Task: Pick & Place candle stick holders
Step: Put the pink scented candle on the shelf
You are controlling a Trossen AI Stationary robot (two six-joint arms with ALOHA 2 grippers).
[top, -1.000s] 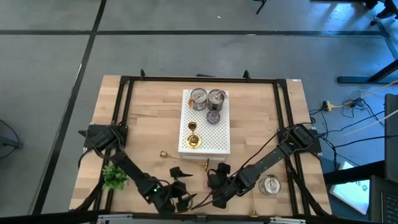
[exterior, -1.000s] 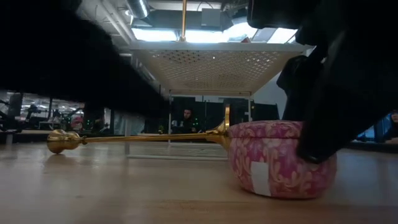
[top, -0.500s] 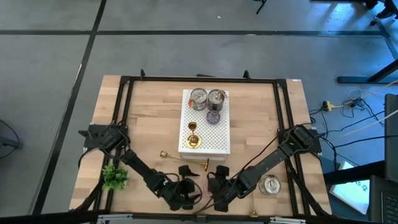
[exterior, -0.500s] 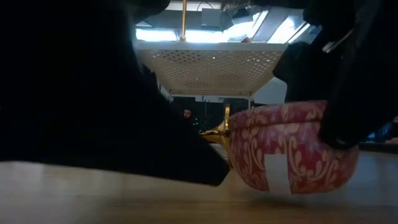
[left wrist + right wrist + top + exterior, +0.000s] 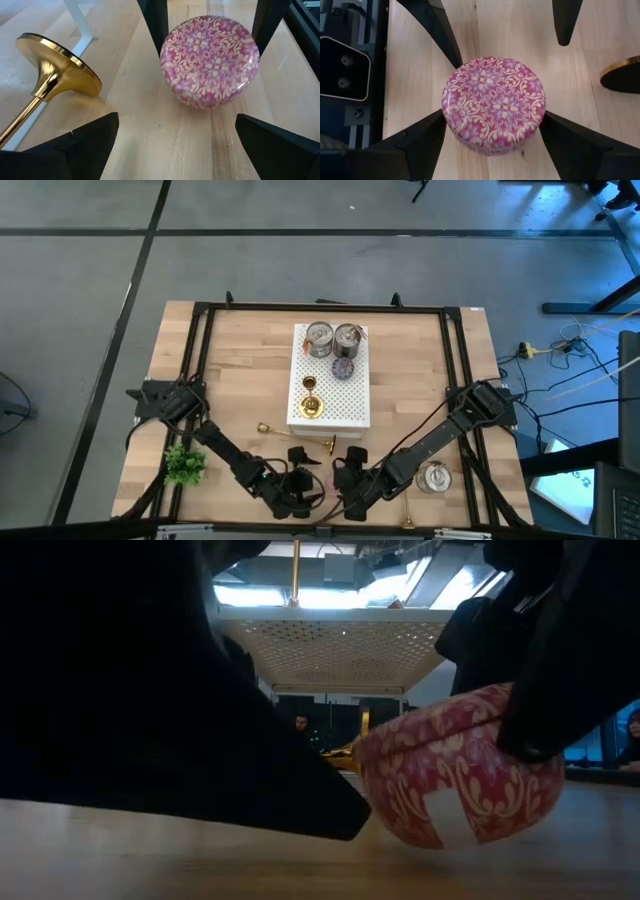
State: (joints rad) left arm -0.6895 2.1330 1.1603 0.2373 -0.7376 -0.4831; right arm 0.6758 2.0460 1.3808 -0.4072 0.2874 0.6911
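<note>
Pink, flower-patterned tin (image 5: 493,104) sits clamped between the fingers of the right claw (image 5: 492,131), tilted and partly raised off the worktop (image 5: 240,370) in the low view; this is a tin, not one of the task's pieces. The left claw (image 5: 175,142) faces it from the other side, its fingers spread wide and holding nothing, with the tin just ahead of them.

As for the candle stick holders, one stands on the white perforated stand (image 5: 352,408) in the middle of the worktop, beside two silver tins (image 5: 333,337) and a small purple disc (image 5: 344,368). Two appear unplaced: one brass holder (image 5: 47,85) lies on its side just beside the left claw, near the stand's near-left corner, and another lies at the near edge by a silver tin (image 5: 434,477). By my reading, the job is under halfway done.
</note>
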